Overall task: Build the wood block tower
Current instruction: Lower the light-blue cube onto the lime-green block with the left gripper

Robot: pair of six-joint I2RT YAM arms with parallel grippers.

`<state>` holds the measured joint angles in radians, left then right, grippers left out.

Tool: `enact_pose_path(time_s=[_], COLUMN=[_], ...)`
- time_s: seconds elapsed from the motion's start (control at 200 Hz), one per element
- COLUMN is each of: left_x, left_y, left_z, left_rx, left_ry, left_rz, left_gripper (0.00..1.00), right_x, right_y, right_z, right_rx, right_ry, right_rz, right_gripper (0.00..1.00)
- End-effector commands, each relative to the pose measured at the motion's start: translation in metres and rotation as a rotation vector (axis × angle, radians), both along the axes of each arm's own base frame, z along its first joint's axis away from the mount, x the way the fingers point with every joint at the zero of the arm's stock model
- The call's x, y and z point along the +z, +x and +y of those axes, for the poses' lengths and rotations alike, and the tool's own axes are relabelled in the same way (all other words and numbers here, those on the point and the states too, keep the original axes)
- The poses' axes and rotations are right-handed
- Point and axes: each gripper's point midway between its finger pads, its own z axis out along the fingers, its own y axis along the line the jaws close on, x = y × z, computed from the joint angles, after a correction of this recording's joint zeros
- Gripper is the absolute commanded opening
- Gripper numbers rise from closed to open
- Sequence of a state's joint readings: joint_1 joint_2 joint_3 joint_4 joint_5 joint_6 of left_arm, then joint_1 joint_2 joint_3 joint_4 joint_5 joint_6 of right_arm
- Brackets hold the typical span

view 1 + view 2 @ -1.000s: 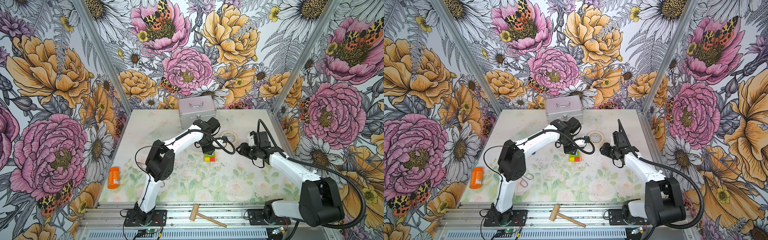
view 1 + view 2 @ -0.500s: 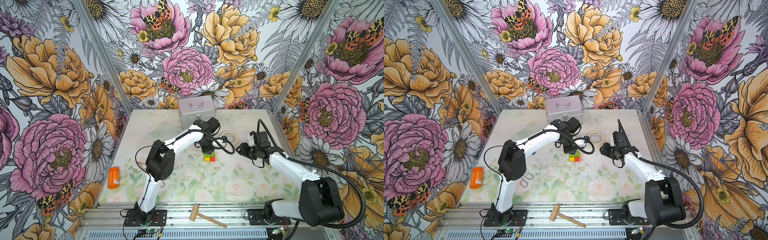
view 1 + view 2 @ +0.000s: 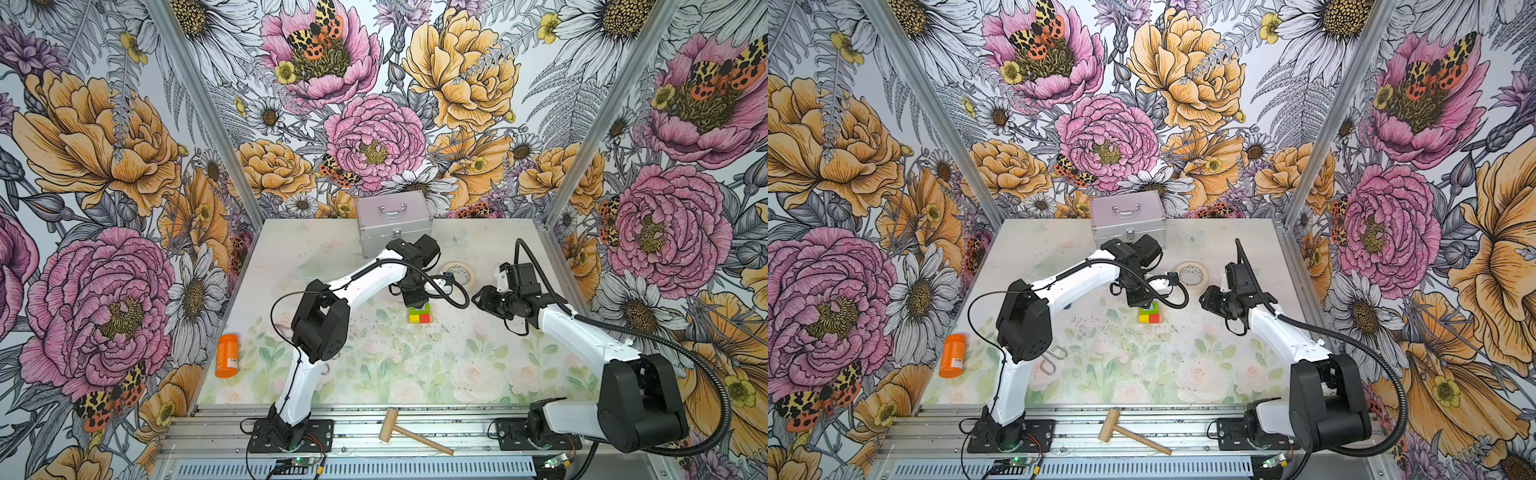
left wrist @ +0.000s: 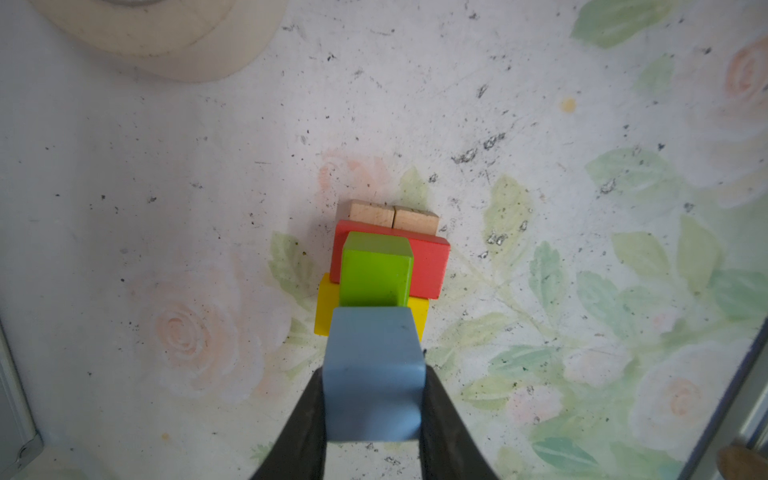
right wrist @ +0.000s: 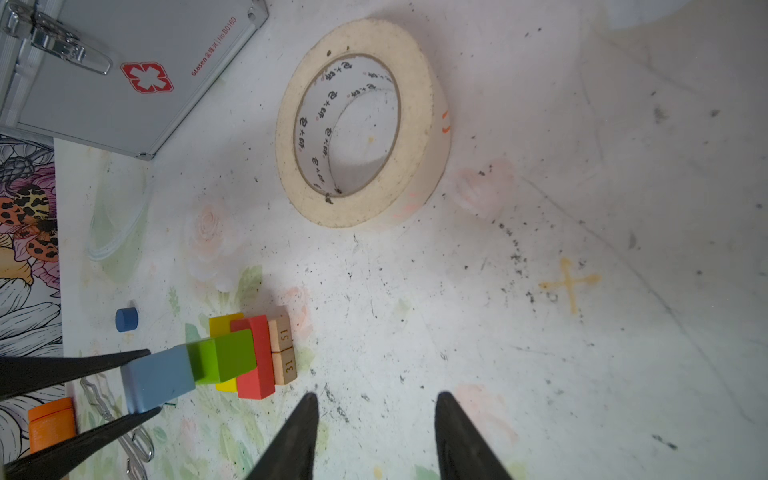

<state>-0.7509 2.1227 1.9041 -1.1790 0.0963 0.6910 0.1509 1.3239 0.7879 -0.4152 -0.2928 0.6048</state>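
Note:
The tower (image 3: pixel 419 314) stands mid-table in both top views. In the left wrist view two tan bars (image 4: pixel 392 216) lie lowest, a red bar (image 4: pixel 432 266) and a yellow bar (image 4: pixel 326 307) lie across them, and a green bar (image 4: pixel 376 270) is on top. My left gripper (image 4: pixel 374 376) is shut on the light blue cube (image 4: pixel 374 365), right at the green bar's top; whether it rests there I cannot tell. The dark blue cylinder (image 5: pixel 126 320) sits alone on the table to the left of the tower. My right gripper (image 5: pixel 377 395) hovers open and empty to the right of the tower (image 3: pixel 1149 313).
A silver metal case (image 3: pixel 392 226) stands at the back. A roll of masking tape (image 3: pixel 459 274) lies between the two grippers, behind them. An orange bottle (image 3: pixel 227 355) lies at the left edge, paper clips (image 3: pixel 1054 359) near the left arm, and a wooden mallet (image 3: pixel 409 432) on the front rail.

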Motion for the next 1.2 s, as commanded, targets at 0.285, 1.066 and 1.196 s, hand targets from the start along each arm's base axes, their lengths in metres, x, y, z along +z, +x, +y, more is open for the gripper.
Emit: enact_pose_path(time_s=[0.285,1.066,1.196], left_x=[0.001,-0.0029,-0.0024], left_y=[0.0034,0.0025,0.0028], left_z=[-0.0083,-0.0094,-0.0098], left_rx=[-0.015,-0.006,-0.003], left_ry=[-0.003,0.005,0.003], left_rz=[-0.019,-0.013,-0.014], left_gripper=[0.21,0.28,0.3], right_x=[-0.0029,-0.0034,-0.0037], right_y=[-0.0012,-0.0009,-0.001], right_z=[-0.0004,-0.001,-0.001], right_rx=[0.002,0.0,-0.001], right_ry=[0.003,0.002,0.002], right_rz=[0.007,0.008,0.009], right_gripper=[0.47,0.47,0.47])
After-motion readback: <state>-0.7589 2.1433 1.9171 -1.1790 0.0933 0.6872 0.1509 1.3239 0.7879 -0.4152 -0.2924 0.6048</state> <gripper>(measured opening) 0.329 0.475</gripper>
